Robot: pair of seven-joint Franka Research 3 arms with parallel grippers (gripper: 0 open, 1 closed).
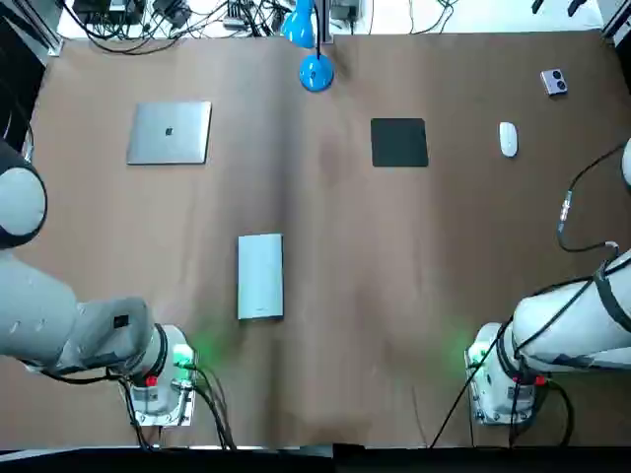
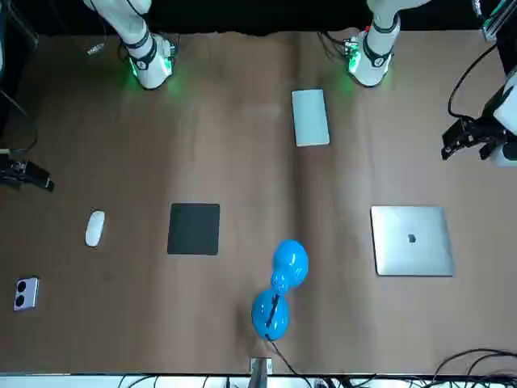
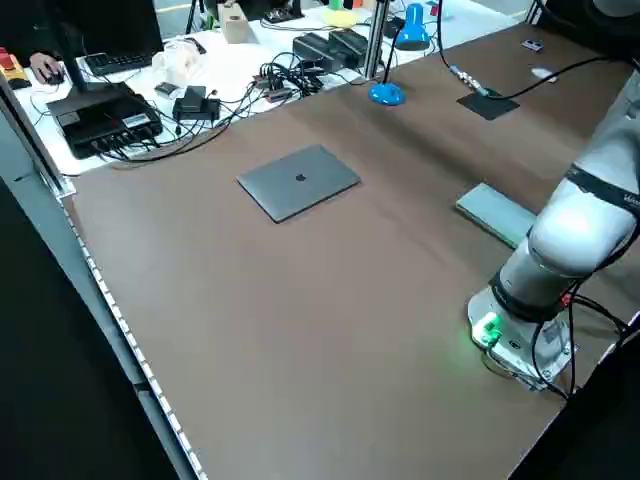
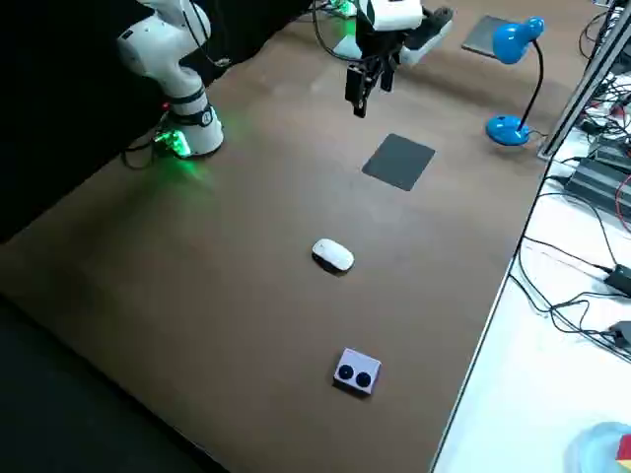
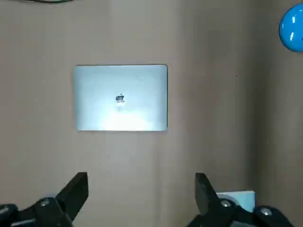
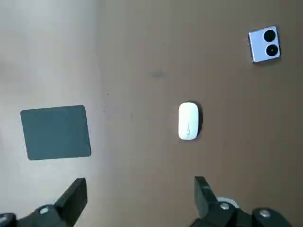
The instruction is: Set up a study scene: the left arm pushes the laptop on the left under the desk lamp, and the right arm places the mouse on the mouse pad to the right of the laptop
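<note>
Two slips worry us: pushed off-centre, the closed silver laptop [image 1: 169, 132], well ahead of the spread, empty left gripper [image 5: 142, 183] and left of the blue desk lamp [image 1: 315, 72], may swivel, while the small white mouse [image 1: 508, 139], right of the black square mouse pad [image 1: 399, 142] and well apart from the equally spread right gripper [image 6: 140, 185], may skid if clipped.

6 views. Top: overhead, straight down, arm bases [image 1: 163, 392] at bottom. Front: across the table [image 2: 242, 162], facing the robot. 2 side views: raised, diagonal. Left wrist: well above the laptop [image 5: 120, 97]. Right wrist: well above mouse [image 6: 188, 121] and mouse pad [image 6: 56, 132]. Top and front share all 3.
</note>
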